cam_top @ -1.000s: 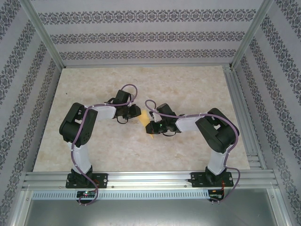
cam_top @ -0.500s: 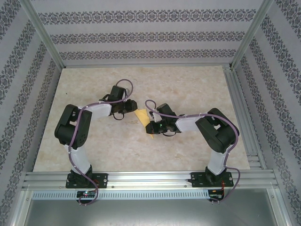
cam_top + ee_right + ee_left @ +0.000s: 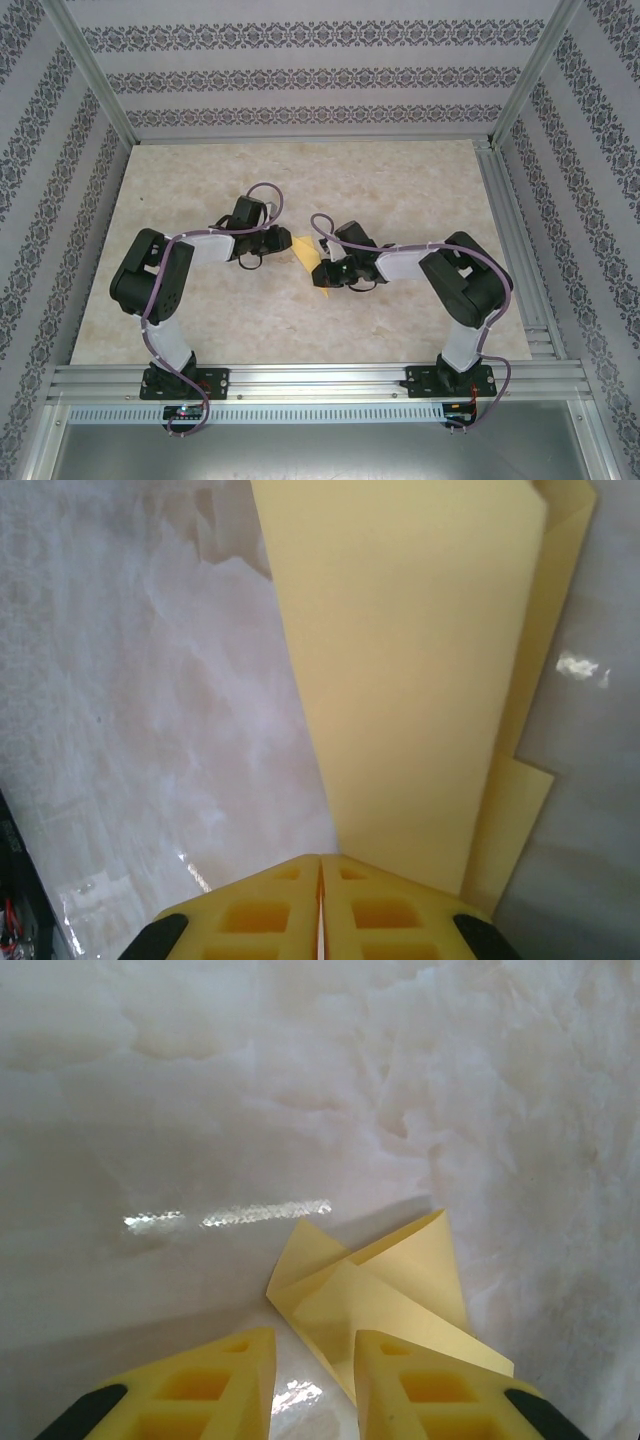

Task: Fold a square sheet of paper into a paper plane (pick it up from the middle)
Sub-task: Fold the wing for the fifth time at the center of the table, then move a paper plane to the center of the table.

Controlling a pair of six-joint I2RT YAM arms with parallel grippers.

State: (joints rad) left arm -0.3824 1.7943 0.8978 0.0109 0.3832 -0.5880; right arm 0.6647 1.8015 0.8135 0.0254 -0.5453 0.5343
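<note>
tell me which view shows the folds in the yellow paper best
The left wrist view: the yellow paper shows its layered flaps and creases plainly ahead of the left gripper. The right wrist view gives mostly one flat panel, running beneath the right gripper. From the top it is a small yellow patch.

A table topped in a pale beige marble pattern and marked by a streak of reflected light is enclosed on the left, far and right by walls papered in white with dark ornamental bands, framed by aluminium posts, and edged on the near side by a slotted aluminium rail.
</note>
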